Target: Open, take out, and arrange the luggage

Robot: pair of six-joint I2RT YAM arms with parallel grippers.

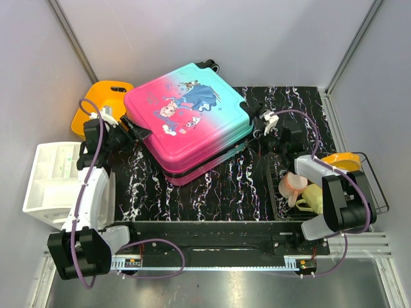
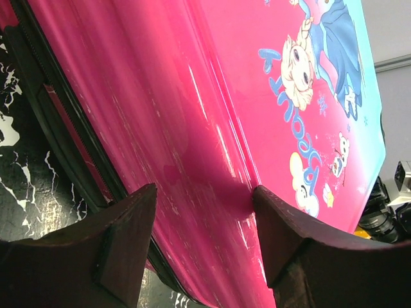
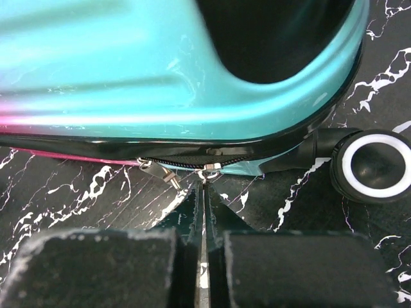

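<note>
From above, one closed suitcase (image 1: pixel 192 119) is seen lying flat on the black marbled mat (image 1: pixel 218 192), between the left gripper (image 1: pixel 131 133) and the right gripper (image 1: pixel 262 125). One orange bin (image 1: pixel 106 96) is partly hidden behind it. A white tray (image 1: pixel 54 173) stands at the left, and a wire rack (image 1: pixel 379 192) with two cups at the right.

At the left wrist, two fingers (image 2: pixel 122 244) are held apart against the pink shell.

At the right wrist, the jaws are pressed together at one of two zipper pulls (image 3: pixel 209 169), though a grip cannot be confirmed. One wheel (image 3: pixel 372 165) is shown here.
</note>
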